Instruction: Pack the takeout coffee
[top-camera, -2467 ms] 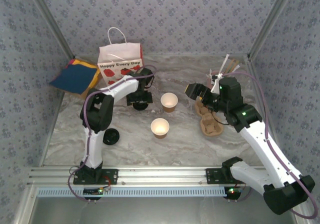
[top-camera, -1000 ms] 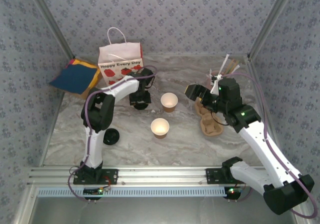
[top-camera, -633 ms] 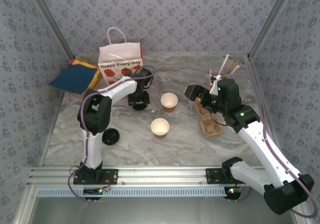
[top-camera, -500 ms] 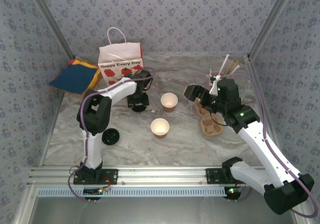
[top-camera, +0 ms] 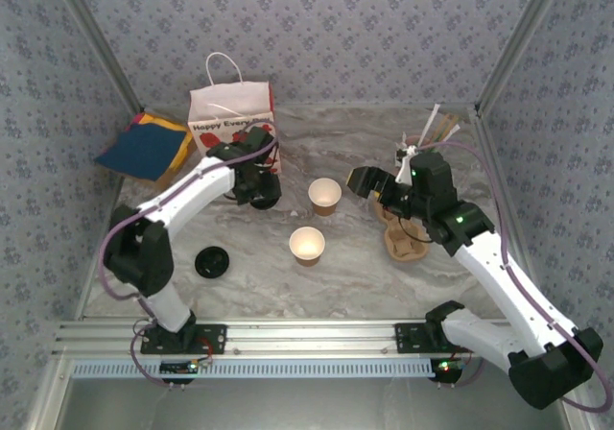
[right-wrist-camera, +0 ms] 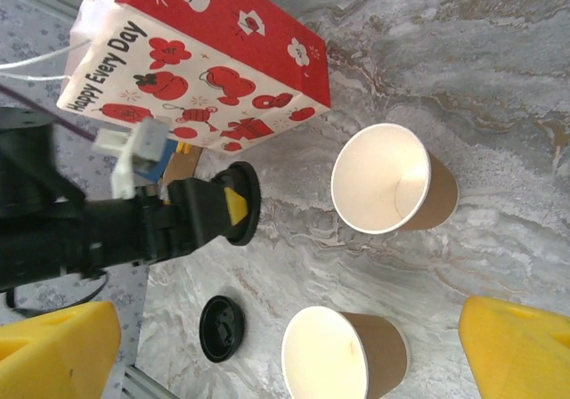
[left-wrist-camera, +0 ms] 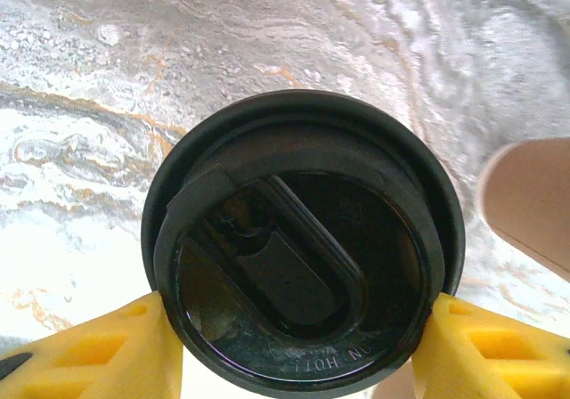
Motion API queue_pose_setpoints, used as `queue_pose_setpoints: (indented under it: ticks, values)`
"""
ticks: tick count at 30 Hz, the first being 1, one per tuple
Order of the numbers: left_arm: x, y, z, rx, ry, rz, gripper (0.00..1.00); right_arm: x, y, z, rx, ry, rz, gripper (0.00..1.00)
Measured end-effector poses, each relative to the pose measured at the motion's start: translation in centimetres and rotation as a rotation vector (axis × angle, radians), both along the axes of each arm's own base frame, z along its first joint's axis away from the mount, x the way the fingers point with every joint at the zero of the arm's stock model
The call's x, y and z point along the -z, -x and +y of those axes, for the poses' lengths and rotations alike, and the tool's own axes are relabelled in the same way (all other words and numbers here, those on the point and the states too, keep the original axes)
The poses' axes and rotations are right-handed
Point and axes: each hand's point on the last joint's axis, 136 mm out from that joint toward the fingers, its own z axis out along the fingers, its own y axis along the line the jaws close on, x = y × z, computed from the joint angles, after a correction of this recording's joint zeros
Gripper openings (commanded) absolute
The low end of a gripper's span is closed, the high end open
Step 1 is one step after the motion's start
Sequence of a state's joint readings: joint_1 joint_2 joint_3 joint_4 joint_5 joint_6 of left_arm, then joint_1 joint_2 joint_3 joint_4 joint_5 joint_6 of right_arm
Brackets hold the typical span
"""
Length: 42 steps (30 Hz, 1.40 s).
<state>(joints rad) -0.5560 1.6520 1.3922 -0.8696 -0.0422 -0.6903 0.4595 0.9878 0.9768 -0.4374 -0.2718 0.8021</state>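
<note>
Two takeout coffee cups, brown paper with cream insides, stand without lids mid-table: the far one (top-camera: 324, 196) (right-wrist-camera: 392, 181) and the near one (top-camera: 307, 244) (right-wrist-camera: 343, 354). My left gripper (top-camera: 257, 188) (left-wrist-camera: 301, 332) is shut on a round black lid (left-wrist-camera: 298, 248) (right-wrist-camera: 244, 201), its yellow fingers (left-wrist-camera: 98, 359) pressing the rim on both sides, left of the far cup and in front of the gift bag. My right gripper (top-camera: 365, 180) (right-wrist-camera: 285, 354) hovers open to the right of the cups, nothing between its fingers.
A second black lid (top-camera: 210, 261) (right-wrist-camera: 221, 328) lies on the marble table near the left arm. The red-and-white gift bag (top-camera: 230, 113) (right-wrist-camera: 205, 69) stands at the back. A pulp cup carrier (top-camera: 403, 240) and a cup of straws (top-camera: 424, 142) sit right. Blue cloth (top-camera: 144, 147) lies far left.
The left arm's elbow has swung out to the left and its gripper has closed on the lid and risen. The right gripper has edged a little left.
</note>
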Motion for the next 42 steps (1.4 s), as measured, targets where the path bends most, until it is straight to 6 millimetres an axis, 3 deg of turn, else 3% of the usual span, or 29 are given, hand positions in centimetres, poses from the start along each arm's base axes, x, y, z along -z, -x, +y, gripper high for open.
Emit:
queue_pose_setpoints:
  ticks: [7, 12, 21, 31, 42]
  values:
    - [-2.9, 3.4, -0.6, 0.049, 0.104, -0.031, 0.57, 1.4, -0.4, 1.0, -0.028, 0.025, 0.031, 1.0]
    - [-4.7, 6.5, -2.2, 0.139, 0.129, -0.051, 0.57, 1.8, -0.5, 1.1, -0.034, 0.039, 0.033, 1.0]
    - [-3.4, 11.9, -5.9, 0.337, 0.031, -0.004, 0.56, 1.6, 0.4, 0.6, -0.053, 0.066, 0.019, 1.0]
    - [-1.4, 13.9, -9.7, 0.464, -0.076, 0.008, 0.56, 2.5, 3.4, -1.4, -0.038, 0.085, 0.022, 1.0]
    - [0.1, 13.8, -9.8, 0.479, -0.147, 0.036, 0.56, 4.7, 5.4, -2.6, -0.029, 0.117, 0.073, 1.0]
